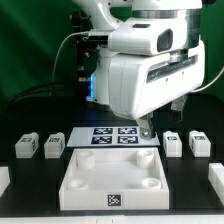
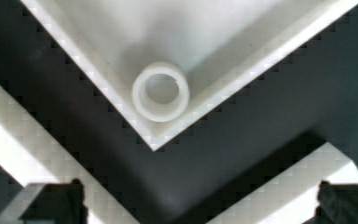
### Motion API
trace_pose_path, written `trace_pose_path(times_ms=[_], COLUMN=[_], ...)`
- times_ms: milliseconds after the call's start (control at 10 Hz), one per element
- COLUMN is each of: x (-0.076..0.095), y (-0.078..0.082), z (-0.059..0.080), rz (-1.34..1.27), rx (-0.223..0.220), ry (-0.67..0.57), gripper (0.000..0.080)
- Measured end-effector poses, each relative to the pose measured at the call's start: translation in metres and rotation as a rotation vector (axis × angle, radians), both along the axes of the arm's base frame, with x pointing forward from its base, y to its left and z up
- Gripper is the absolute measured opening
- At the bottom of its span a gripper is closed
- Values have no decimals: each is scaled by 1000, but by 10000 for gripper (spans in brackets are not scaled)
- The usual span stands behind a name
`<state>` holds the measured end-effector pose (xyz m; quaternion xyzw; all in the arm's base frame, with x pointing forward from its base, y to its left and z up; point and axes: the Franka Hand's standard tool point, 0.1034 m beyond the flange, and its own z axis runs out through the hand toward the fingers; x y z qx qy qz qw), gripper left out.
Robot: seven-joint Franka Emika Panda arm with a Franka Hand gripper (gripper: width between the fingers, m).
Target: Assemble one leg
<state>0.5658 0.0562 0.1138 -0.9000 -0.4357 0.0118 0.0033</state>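
Nearest, on the black counter (image 1: 30,200): large white square plastic panel (image 1: 110,182), round socket (image 2: 160,90) in its corner. Above that far corner, at the exterior view's right: the hand (image 2: 197,204), dark fingers (image 2: 51,205) spread wide, holding nothing. Farther back, in a row: small white chunky tagged plastic legs (image 1: 26,146), two on each side of the marker board (image 1: 113,135), none gripped.
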Motion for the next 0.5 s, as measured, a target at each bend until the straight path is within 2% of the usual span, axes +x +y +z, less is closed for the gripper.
trace_pose_path(times_ms=[400,500], x=[0,-11], y=[0,-2], z=[0,-1], rz=[43,146], rx=[1,2], ry=[1,-6], gripper=[650,650])
